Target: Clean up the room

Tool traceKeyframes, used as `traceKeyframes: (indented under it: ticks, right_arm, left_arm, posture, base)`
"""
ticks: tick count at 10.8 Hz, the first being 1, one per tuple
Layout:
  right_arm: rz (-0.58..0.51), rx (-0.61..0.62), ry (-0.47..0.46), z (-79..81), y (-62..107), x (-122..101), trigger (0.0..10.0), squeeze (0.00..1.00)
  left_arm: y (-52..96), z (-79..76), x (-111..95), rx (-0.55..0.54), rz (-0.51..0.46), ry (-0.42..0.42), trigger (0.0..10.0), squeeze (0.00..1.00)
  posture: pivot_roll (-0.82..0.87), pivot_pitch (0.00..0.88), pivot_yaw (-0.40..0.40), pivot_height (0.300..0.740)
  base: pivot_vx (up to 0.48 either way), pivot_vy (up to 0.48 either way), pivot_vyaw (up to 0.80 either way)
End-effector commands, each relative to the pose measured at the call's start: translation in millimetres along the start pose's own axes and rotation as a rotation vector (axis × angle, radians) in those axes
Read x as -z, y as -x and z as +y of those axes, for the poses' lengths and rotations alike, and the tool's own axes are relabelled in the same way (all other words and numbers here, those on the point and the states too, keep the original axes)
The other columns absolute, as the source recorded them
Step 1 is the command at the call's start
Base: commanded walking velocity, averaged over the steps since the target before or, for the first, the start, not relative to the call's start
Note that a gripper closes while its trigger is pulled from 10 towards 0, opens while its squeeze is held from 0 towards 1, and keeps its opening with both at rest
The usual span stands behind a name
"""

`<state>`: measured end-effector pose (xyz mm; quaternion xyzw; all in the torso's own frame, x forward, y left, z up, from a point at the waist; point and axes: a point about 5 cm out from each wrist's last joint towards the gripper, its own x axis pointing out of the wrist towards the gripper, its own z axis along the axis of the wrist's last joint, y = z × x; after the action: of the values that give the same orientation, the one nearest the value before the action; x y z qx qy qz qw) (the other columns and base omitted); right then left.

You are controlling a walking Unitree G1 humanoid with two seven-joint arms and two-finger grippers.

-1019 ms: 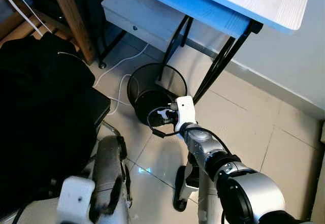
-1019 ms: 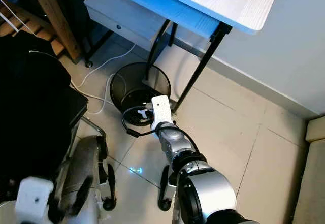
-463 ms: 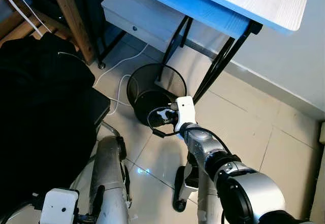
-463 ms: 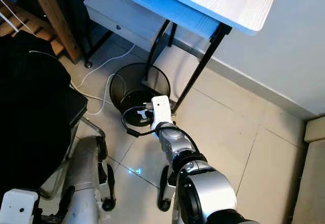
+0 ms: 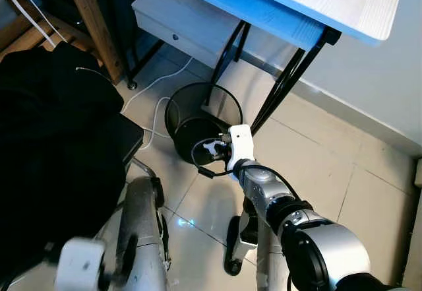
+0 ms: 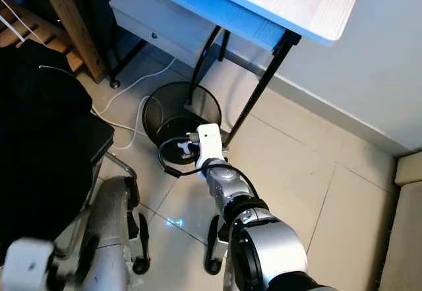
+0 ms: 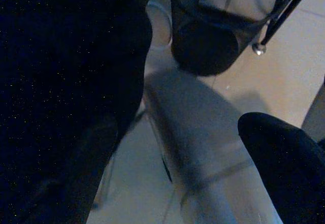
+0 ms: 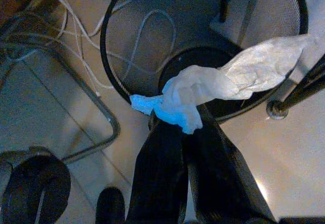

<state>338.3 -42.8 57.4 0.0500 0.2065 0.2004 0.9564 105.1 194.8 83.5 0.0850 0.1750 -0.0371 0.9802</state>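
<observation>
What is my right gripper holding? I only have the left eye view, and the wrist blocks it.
Observer: The right gripper is shut on a crumpled tissue.
Operator: Is it over the bin?
Observer: The tissue hangs across the mesh bin's open mouth.
Operator: Anything inside already?
Observer: The bin's dark bottom looks bare.
Operator: And the left arm?
Observer: The left gripper hangs low beside the black chair.

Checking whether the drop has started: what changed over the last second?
The left arm shifted low in the picture, its wrist now blurred. The right end effector remains over the black mesh bin, shut on the crumpled tissue; nothing released.
</observation>
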Motion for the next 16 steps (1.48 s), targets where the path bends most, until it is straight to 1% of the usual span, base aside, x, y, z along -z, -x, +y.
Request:
traceKeyframes:
  ticks: [1, 2, 3, 4, 6, 7, 8, 9, 10, 11, 12, 13, 14, 16]
  right_arm:
    - [-0.047, -0.137, -0.021, 63.5, -8.8, -13.2, 10.0, 0.00]
    - [-0.119, -0.112, 0.000, 51.2, -8.8, -25.7, 10.0, 0.00]
    - [-0.196, -0.076, 0.012, 31.6, -5.7, -33.8, 10.0, 0.00]
    - [-0.244, -0.062, 0.020, 20.2, -2.4, -37.1, 10.0, 0.00]
    - [-0.357, -0.057, 0.024, -0.6, 10.2, -39.4, 10.0, 0.00]
    - [-0.428, -0.050, 0.072, -11.1, 28.6, -33.5, 10.0, 0.00]
    - [-0.465, -0.005, 0.094, -23.1, 53.3, -23.4, 10.0, 0.00]
    - [-0.473, 0.042, 0.081, -30.7, 66.1, -17.8, 10.0, 0.00]
    - [-0.477, 0.134, 0.043, -44.6, 90.2, -8.0, 10.0, 0.00]
    - [-0.448, 0.199, 0.014, -52.3, 103.3, -1.5, 10.0, 0.00]
    - [-0.426, 0.238, 0.005, -57.5, 108.3, 0.5, 10.0, 0.00]
    - [-0.421, 0.236, 0.009, -57.9, 105.7, -4.8, 10.0, 0.00]
    - [-0.420, 0.224, 0.014, -56.9, 103.2, -10.3, 10.0, 0.00]
    - [-0.409, 0.204, 0.014, -54.9, 95.3, -17.1, 10.0, 0.00]
  left_arm:
    - [-1.1, -2.3, 5.1, 0.001, 0.023, -0.024, 10.0, 0.00]
    - [-19.6, -1.8, -6.4, -0.017, -0.022, -0.057, 10.0, 0.00]
    - [-38.5, -5.2, -25.2, -0.018, -0.099, -0.068, 10.0, 0.00]
    - [-50.1, -9.6, -35.9, -0.009, -0.142, -0.071, 10.0, 0.00]
    - [-77.0, -9.0, -52.0, -0.033, -0.208, -0.046, 10.0, 0.00]
    - [-90.4, -7.2, -63.8, -0.059, -0.243, -0.054, 10.0, 0.00]
    - [-101.2, -6.7, -72.4, -0.082, -0.272, -0.060, 10.0, 0.00]
    - [-108.0, -7.5, -75.1, -0.078, -0.282, -0.058, 10.0, 0.00]
    - [-119.2, -11.2, -78.1, -0.067, -0.289, -0.051, 10.0, 0.00]
    - [-129.7, -15.8, -82.7, -0.056, -0.299, -0.046, 10.0, 0.00]
    - [-136.8, -22.7, -90.9, -0.039, -0.326, -0.037, 10.0, 0.00]
    - [-141.8, -25.6, -96.1, -0.034, -0.341, -0.045, 10.0, 0.00]
    - [-145.1, -24.9, -98.2, -0.036, -0.350, -0.048, 10.0, 0.00]
    - [-147.7, -24.1, -100.3, -0.041, -0.360, -0.041, 10.0, 0.00]
  posture:
    - [0.35, 0.316, -0.121, 0.578]
    - [0.34, 0.292, -0.121, 0.578]
    - [0.32, 0.253, -0.123, 0.578]
    - [0.31, 0.227, -0.123, 0.578]
    - [0.27, 0.140, -0.122, 0.578]
    - [0.25, 0.104, -0.124, 0.578]
    - [0.22, 0.063, -0.118, 0.578]
    - [0.19, 0.034, -0.109, 0.578]
    - [0.15, 0.012, -0.102, 0.578]
    - [0.12, 0.000, -0.094, 0.578]
    - [0.11, 0.000, -0.090, 0.578]
    - [0.11, 0.000, -0.091, 0.578]
    - [0.12, 0.000, -0.094, 0.578]
    - [0.14, 0.000, -0.099, 0.578]
  base:
    - [0.000, 0.000, 0.00]
    - [0.000, 0.000, 0.00]
    - [0.000, 0.000, 0.00]
    - [0.000, 0.000, 0.00]
    - [0.000, 0.000, 0.00]
    - [0.000, 0.000, 0.00]
    - [0.000, 0.000, 0.00]
    - [0.000, 0.000, 0.00]
    - [0.000, 0.000, 0.00]
    - [0.000, 0.000, 0.00]
    - [0.000, 0.000, 0.00]
    - [0.000, 0.000, 0.00]
    - [0.000, 0.000, 0.00]
    - [0.000, -0.476, 0.00]
